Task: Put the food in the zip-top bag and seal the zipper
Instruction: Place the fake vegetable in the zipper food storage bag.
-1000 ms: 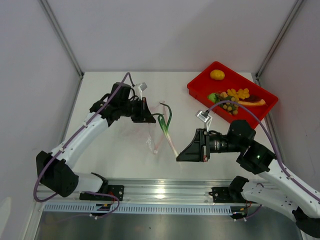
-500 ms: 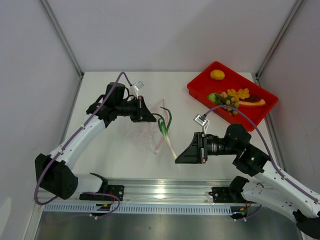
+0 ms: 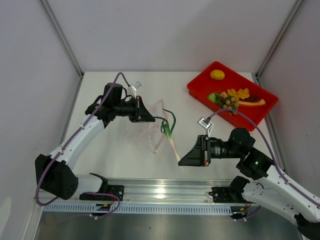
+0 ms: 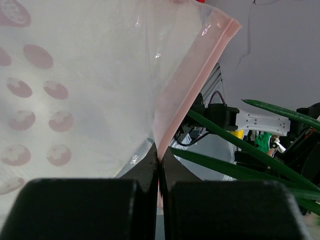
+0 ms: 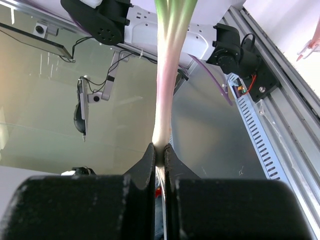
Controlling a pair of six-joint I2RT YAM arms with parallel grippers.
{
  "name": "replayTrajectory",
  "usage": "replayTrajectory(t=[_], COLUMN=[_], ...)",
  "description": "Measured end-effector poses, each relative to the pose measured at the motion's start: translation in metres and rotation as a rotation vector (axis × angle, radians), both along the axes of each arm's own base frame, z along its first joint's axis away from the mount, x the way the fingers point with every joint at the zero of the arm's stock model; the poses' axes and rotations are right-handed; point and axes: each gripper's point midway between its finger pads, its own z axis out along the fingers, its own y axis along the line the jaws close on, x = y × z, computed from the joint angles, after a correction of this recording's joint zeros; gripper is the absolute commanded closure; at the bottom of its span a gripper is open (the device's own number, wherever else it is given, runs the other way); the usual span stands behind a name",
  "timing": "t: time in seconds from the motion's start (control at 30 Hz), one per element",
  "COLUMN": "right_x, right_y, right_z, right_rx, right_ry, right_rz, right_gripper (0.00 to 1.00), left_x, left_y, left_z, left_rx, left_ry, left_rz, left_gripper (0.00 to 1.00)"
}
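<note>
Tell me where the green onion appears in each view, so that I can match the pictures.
Top external: the green onion lies mid-table, between the right gripper and the zip-top bag.
Left wrist: its green leaves cross the right side.
Right wrist: its pale stalk rises at centre from the shut fingers.
Shared landmark: the bag's pink zipper, seen from above and by the left wrist.

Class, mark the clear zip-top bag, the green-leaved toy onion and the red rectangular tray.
clear crinkly zip-top bag [image 4: 85, 95], left wrist view, its spotted clear wall.
green-leaved toy onion [image 5: 164, 100], right wrist view, its pale stalk.
red rectangular plastic tray [image 3: 243, 80], top external view, bare floor.
</note>
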Motion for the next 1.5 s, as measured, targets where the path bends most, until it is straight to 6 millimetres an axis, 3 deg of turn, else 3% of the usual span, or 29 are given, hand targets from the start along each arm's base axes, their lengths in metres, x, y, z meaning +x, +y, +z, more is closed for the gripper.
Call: replayTrajectory(t=[0.97, 1.13, 1.3, 1.5], right_x=[-0.02, -0.008, 0.01, 0.024], right_y=[0.008, 0.012, 0.014, 0.026], right_z=[-0.02, -0.03, -0.059, -0.075], right_rx=[-0.049, -0.082, -0.13, -0.158], right_ry=[-0.012, 0.022, 0.098, 0.15], right_rz=[0.108, 0.082, 0.043, 0.061], right_gripper=[1.0, 1.0, 1.0, 1.0], left_x=[-0.001, -0.003, -0.01, -0.018], left_y=[0.001, 0.003, 0.006, 0.007], left_z=[0.002, 0.004, 0.011, 0.018], left_rx=[-0.02, -0.019, -0.023, -0.034], left_ry=[-0.006, -0.013, -0.025, -0.047], left_rz=[-0.008, -0.006, -0.007, -0.029], left_gripper=[0.99, 0.99, 1.0, 0.99])
